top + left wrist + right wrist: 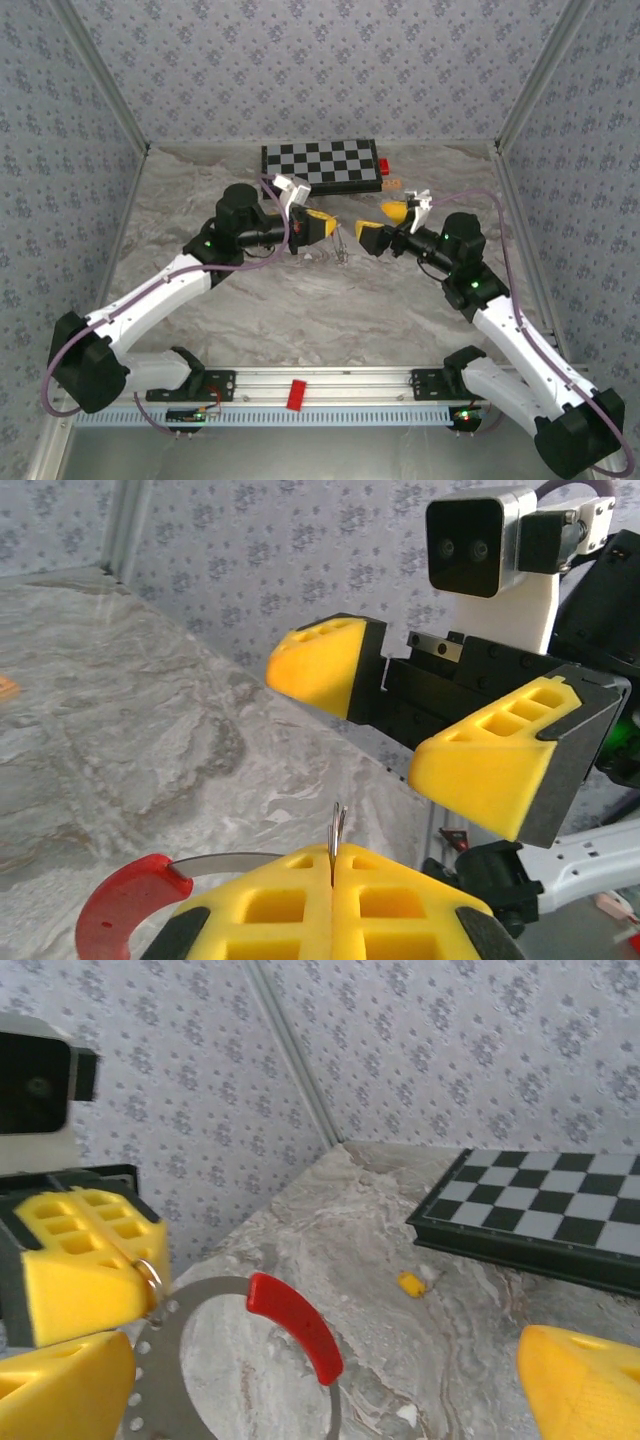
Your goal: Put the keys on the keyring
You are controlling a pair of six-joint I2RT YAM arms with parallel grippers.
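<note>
Right now the left gripper [333,870] is clamped on the keyring [295,1325]. A thin sliver of metal is pinched between its yellow pads, and the grey loop with its red section sticks out to one side of the fingers. Directly opposite and close by, the right gripper [383,226] has its jaws spread wide with nothing in them.

Farther off, beyond the right gripper, one small yellow-orange key [410,1283] lies on the marbled table [330,1220], just short of the chessboard [540,1210].

The key looks light, stiff and tiny, so it will probably skid or flip if a finger nudges it. A square pinch across its body seems best, leaving free whichever end must thread onto the loop. The ring looks rigid but thin, and it may twist in the pads if pushed sideways.
</note>
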